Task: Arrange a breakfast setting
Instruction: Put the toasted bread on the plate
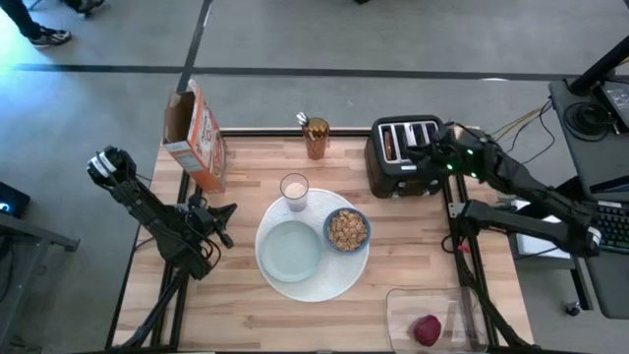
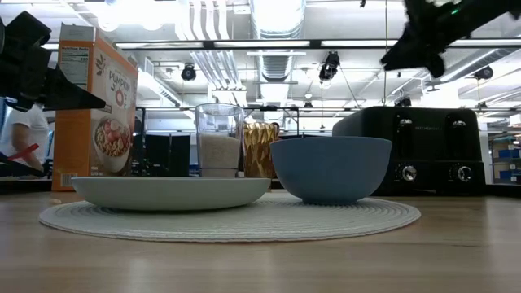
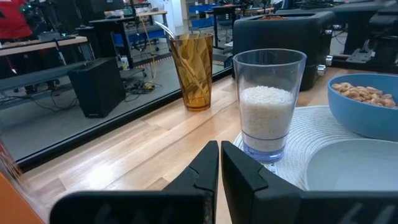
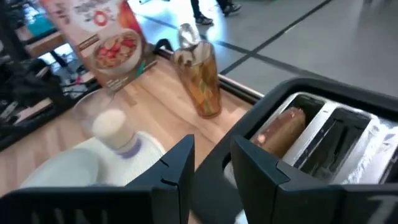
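Note:
A large round white placemat [image 1: 339, 280] with a ribbed surface lies mid-table. On it rest a smaller pale green-white plate [image 1: 291, 250] and a blue bowl [image 1: 346, 229] of cereal. The glass of rice stands at its far rim. Brown toast [image 4: 280, 132] sticks up from a slot of the black toaster [image 1: 401, 157]. A metal spoon [image 4: 186, 34] stands in an amber glass [image 1: 315, 138]. A red fruit [image 1: 427, 329] lies in a clear container. My left gripper [image 3: 219, 168] is shut, left of the plate, pointing at the glass of rice. My right gripper [image 4: 210, 165] hovers over the toaster, open, holding nothing.
An orange-and-white cereal box [image 1: 195, 136] stands at the far left corner. The clear container [image 1: 432, 317] sits at the near right edge. Bare wood shows along the near edge and between the placemat and the toaster.

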`<action>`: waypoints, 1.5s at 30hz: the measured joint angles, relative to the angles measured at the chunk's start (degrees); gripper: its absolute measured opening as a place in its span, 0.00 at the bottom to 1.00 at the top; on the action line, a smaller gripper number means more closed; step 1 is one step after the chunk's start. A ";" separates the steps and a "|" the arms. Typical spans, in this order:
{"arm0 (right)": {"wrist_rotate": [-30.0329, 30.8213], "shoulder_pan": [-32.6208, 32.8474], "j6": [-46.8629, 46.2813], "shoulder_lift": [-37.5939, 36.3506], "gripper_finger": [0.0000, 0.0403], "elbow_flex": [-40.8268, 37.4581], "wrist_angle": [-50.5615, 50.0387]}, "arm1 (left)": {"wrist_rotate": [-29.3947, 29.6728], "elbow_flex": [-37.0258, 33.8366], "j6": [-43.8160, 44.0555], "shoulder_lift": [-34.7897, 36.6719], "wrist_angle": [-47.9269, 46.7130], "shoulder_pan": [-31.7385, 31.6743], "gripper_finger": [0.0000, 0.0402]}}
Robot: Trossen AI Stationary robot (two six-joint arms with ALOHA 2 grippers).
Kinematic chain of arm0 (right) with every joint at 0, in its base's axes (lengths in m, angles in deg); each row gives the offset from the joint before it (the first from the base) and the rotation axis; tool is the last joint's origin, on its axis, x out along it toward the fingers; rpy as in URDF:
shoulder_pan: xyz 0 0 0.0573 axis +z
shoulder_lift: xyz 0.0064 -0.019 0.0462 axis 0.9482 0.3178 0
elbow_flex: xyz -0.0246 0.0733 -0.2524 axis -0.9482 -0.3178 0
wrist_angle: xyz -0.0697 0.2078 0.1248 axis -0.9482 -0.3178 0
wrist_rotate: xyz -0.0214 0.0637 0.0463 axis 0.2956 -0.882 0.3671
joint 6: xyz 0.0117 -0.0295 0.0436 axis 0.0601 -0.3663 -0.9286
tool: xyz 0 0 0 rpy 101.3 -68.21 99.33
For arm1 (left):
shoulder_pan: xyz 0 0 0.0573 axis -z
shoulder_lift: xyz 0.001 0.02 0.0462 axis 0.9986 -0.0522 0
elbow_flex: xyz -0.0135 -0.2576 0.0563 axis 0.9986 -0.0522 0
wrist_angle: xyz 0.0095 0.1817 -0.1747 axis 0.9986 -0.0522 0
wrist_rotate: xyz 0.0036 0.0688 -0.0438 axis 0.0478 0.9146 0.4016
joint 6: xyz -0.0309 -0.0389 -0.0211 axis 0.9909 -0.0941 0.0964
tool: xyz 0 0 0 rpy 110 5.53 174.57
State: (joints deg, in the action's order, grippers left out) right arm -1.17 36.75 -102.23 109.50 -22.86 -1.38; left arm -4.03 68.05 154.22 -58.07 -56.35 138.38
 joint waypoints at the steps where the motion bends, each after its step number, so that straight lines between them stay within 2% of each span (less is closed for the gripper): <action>1: 0.03 -0.59 0.01 1.01 0.24 0.00 1.48 | -0.01 0.00 0.00 0.00 0.00 0.00 0.00; 9: -1.89 -3.45 -0.05 9.14 0.24 3.66 2.90 | -0.01 0.00 0.02 0.00 0.05 0.00 0.00; 16: -1.81 -3.47 0.00 15.87 0.35 8.78 0.90 | -0.01 -0.02 0.02 0.00 0.07 0.00 0.00; 20: 3.74 -3.45 -2.47 19.13 0.40 13.01 -4.94 | -0.01 -0.02 -0.17 0.00 -0.03 0.00 0.00; 25: 9.36 -3.45 -7.91 23.21 0.40 18.02 -10.70 | 0.00 -0.02 -0.20 0.00 -0.37 0.00 0.00; 32: 9.60 -3.43 -8.98 30.10 0.37 22.48 -15.03 | -0.01 -0.02 -0.45 0.00 -0.36 0.01 0.00; 36: 9.82 -3.43 -9.60 33.96 0.37 23.54 -17.27 | -1.97 -0.02 -0.46 0.00 -0.41 0.02 0.00; 41: 12.86 -3.43 -9.56 36.17 0.36 23.57 -17.17 | -5.86 -0.02 -0.44 0.00 -0.32 0.02 0.00; 45: 13.81 -3.29 -10.07 36.65 0.36 22.97 -16.99 | -5.92 -0.02 -0.46 0.00 -0.39 0.02 0.00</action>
State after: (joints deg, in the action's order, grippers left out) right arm 12.64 33.45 -112.29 146.15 0.11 -18.37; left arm -9.95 68.02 153.76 -58.07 -56.73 138.40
